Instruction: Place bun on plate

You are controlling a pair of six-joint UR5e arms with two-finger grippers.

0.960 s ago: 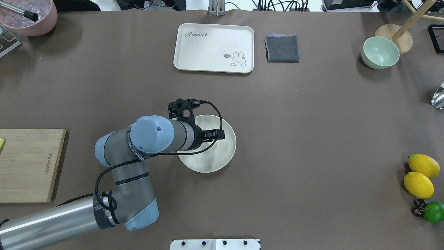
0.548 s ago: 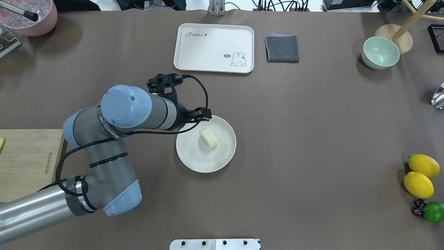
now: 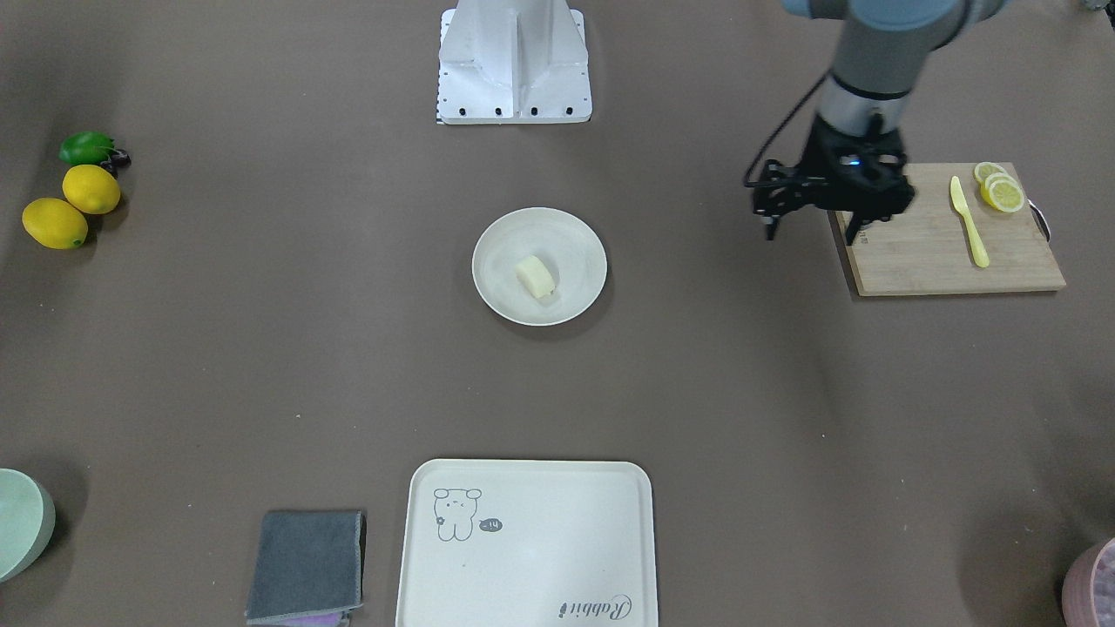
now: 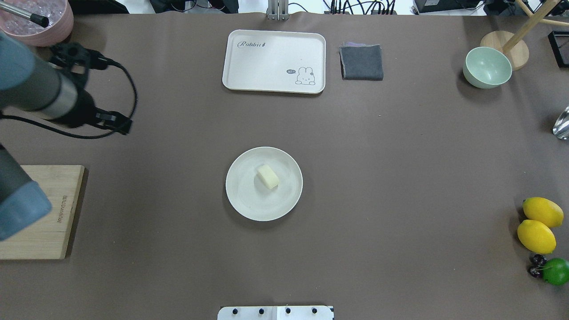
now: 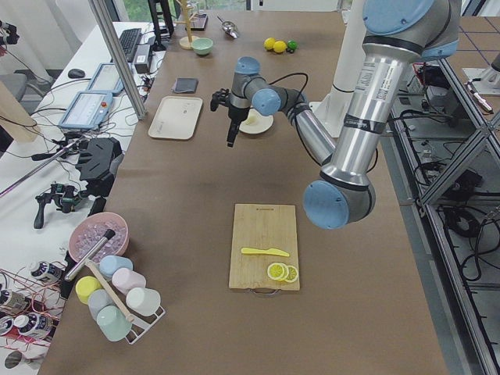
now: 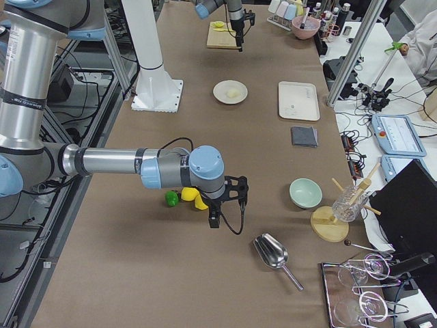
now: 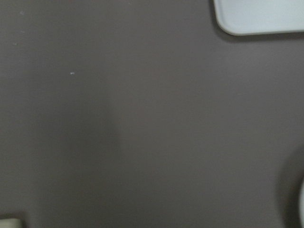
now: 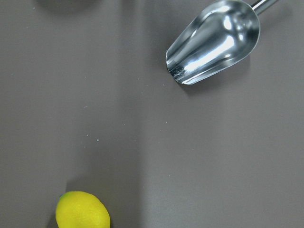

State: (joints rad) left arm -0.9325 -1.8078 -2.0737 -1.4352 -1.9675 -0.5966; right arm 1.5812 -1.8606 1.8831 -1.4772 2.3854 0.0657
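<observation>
Left gripper (image 4: 116,122): we see one, raised over the table (image 4: 400,178) on the left side, well apart from the plate. It carries nothing. The fingers are wide apart.
Right gripper (image 6: 214,220): we see one, raised well above the table near the lemons. Only the side view shows it, but the fingers are wide apart.
Bun (image 4: 268,176): one, pale cream, lying near the middle of the plate, free of both grippers.
Plate (image 4: 235,195): one, round and cream-white, at the centre of the table.
Tray (image 4: 273,62): one, rectangular, with a rabbit print, beyond the plate.
Grey cloth (image 4: 361,62): one, folded, just beside the tray.
Green bowl (image 4: 487,67): one, at the far right.
Lemons (image 4: 542,212): two whole, side by side, with one lime (image 4: 555,271) next to them.
Metal scoop (image 8: 213,40): one, near the lemons.
Cutting board (image 3: 923,252): one, wooden. It carries one yellow knife (image 3: 969,222) and a small overlapping group of lemon slices (image 3: 999,185). We count about three slices.
</observation>
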